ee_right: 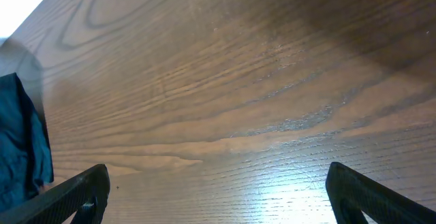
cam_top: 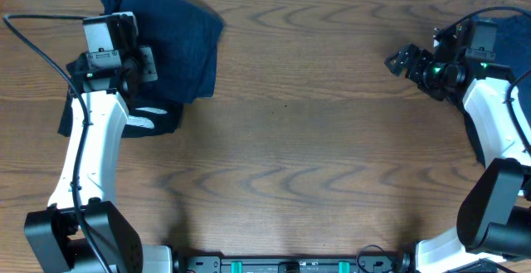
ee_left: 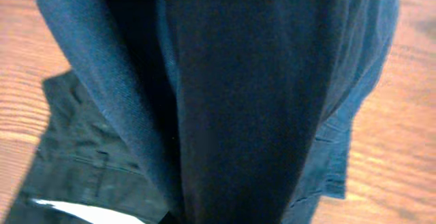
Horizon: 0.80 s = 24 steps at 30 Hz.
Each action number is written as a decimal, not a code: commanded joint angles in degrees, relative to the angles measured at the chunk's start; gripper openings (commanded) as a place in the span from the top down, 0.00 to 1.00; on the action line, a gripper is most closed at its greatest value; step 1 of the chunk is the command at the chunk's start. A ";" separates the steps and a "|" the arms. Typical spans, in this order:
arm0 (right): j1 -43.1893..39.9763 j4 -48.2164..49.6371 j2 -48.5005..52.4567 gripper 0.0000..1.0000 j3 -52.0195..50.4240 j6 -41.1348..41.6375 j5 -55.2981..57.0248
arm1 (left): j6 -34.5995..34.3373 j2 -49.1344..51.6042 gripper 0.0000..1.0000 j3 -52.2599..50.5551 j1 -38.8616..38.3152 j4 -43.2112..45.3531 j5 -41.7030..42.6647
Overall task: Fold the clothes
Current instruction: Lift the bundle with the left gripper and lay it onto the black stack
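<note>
A navy blue garment (cam_top: 178,45) lies bunched at the table's far left, its top corner raised at my left gripper (cam_top: 123,12), which is shut on it. In the left wrist view the navy cloth (ee_left: 259,101) hangs right before the camera and hides the fingers. Under it lies a black garment (ee_left: 75,163) with a whitish band (ee_left: 82,212); from overhead this black piece (cam_top: 158,119) pokes out beside the left arm. My right gripper (cam_top: 404,59) stands open over bare wood at the far right, its fingertips (ee_right: 82,193) wide apart with nothing between them.
More dark blue cloth (cam_top: 452,36) lies behind the right wrist at the far right edge, and the navy garment shows as a blue fold (ee_right: 20,142) in the right wrist view. The wooden table (cam_top: 315,140) stretches between the two arms.
</note>
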 commanded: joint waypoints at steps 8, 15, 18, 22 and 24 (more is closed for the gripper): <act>-0.11 -0.04 0.33 0.01 -0.11 -0.04 -0.02 | -8.66 -3.80 0.94 1.60 0.37 5.14 8.39; -0.11 -0.04 0.33 0.01 -0.11 -0.04 -0.02 | -6.99 -4.22 0.94 1.60 0.37 3.78 7.17; -0.11 -0.04 0.33 0.01 -0.11 -0.04 -0.02 | -5.25 -4.22 0.94 1.60 0.37 3.30 3.91; -0.11 -0.04 0.33 0.01 -0.11 -0.04 -0.02 | -0.11 -4.17 0.94 1.60 0.37 0.87 -1.07; -0.11 -0.04 0.33 0.01 -0.11 -0.04 -0.02 | 2.19 -4.11 0.94 1.44 0.37 0.46 -3.87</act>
